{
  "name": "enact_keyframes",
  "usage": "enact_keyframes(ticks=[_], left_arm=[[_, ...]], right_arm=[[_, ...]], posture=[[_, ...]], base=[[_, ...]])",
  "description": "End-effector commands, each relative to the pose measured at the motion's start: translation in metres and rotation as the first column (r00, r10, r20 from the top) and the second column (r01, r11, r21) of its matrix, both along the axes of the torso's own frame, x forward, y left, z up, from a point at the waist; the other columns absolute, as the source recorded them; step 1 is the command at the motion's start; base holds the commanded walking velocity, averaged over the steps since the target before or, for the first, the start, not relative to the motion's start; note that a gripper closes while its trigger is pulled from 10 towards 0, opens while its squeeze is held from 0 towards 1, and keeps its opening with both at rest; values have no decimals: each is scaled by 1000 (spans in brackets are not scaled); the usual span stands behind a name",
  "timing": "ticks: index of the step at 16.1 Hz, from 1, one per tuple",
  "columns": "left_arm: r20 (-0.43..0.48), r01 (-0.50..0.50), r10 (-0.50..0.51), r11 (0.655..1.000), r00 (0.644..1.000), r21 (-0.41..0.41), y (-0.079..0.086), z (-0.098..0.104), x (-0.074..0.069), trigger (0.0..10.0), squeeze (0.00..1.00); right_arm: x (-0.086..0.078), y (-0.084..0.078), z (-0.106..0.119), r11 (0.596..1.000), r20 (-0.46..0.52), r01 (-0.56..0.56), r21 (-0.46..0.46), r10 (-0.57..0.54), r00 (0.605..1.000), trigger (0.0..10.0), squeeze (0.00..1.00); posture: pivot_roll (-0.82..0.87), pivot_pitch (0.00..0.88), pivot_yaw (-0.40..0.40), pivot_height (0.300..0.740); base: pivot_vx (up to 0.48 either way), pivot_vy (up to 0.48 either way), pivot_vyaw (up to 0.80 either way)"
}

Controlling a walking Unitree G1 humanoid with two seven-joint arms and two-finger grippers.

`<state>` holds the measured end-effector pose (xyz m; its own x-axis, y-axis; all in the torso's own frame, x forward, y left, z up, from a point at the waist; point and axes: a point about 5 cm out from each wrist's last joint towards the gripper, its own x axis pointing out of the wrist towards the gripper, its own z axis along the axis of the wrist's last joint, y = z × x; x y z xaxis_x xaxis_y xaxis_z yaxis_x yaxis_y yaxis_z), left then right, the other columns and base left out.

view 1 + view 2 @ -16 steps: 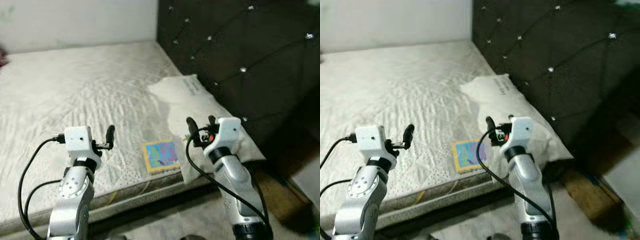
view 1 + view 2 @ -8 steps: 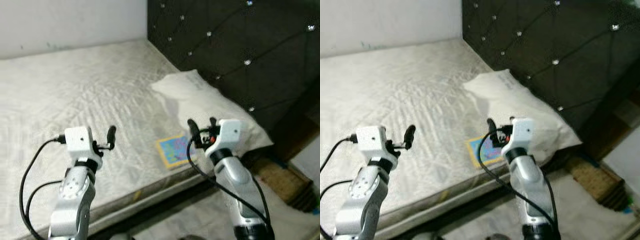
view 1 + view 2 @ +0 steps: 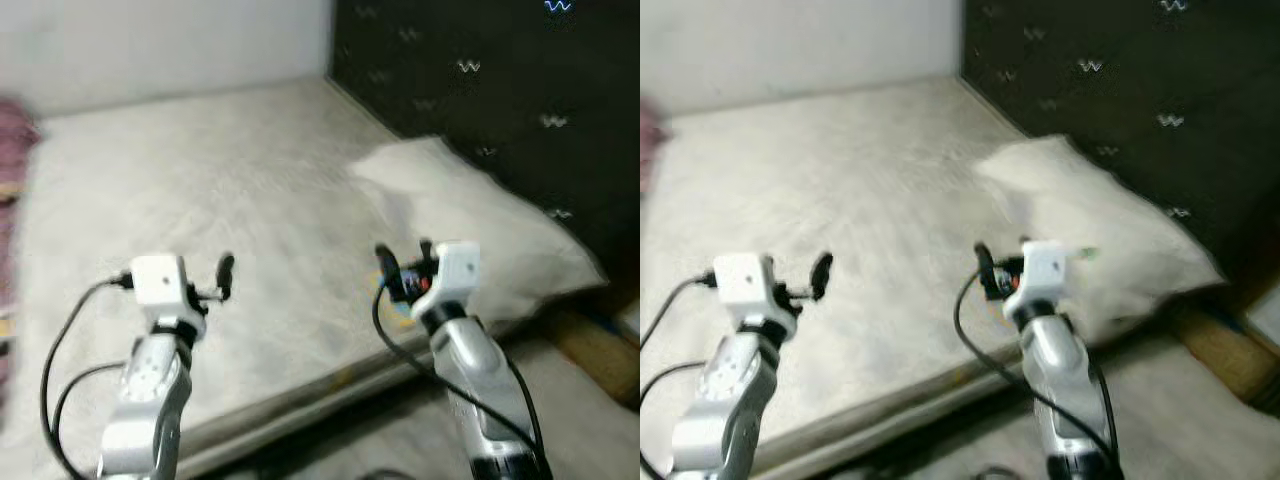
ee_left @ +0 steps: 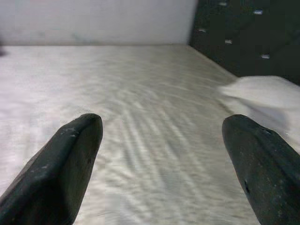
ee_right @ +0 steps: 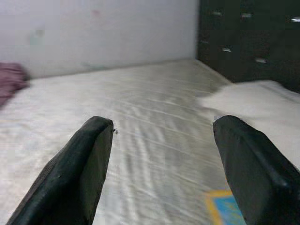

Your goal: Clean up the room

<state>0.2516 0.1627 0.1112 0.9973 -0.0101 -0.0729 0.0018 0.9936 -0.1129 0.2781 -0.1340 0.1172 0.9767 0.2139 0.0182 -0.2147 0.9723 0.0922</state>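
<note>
Right wrist view: the book (image 5: 228, 206) lies just ahead of the wide-spread right gripper (image 5: 164, 164); left gripper (image 4: 161, 159), equally wide, is farther.

left hand (image 4: 159, 154) raised, spread, right hand (image 5: 161, 159) alike

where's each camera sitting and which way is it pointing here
Left eye view: on the head, looking forward and down at the mattress; left gripper and right gripper raised, blurred.
Right eye view: same head, same scene, showing both arms.
Left wrist view: looks along open fingers over the mattress towards the pillow.
Right wrist view: looks along open fingers towards the wall.
Both wrist views share the pillow and the headboard.
</note>
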Motion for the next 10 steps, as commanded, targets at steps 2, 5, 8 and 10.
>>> enact_keyframes(ticks=[2,5,8,10], left_arm=[[-1,15,-15,1000,1000,-7,-5,0,0,10000,0],[1,14,-14,1000,1000,-6,-4,1,1,10000,0],[7,9,-9,1000,1000,-2,-4,1,1,10000,0],[11,18,-18,1000,1000,-5,-4,2,2,10000,0]], right_arm=[[0,-7,0,1000,-1,18,-2,-18,1000,10000,0],[0,-8,-1,999,-12,28,18,-28,1000,10000,0],[0,-6,1,1000,1,18,4,-18,1000,10000,0],[1,-5,1,1000,5,11,-2,-11,1000,10000,0]], posture=[[10,47,0,740],[12,46,1,740],[13,44,1,740],[13,42,1,740]], base=[[0,480,0],[0,480,0],[0,111,0],[0,238,272]])
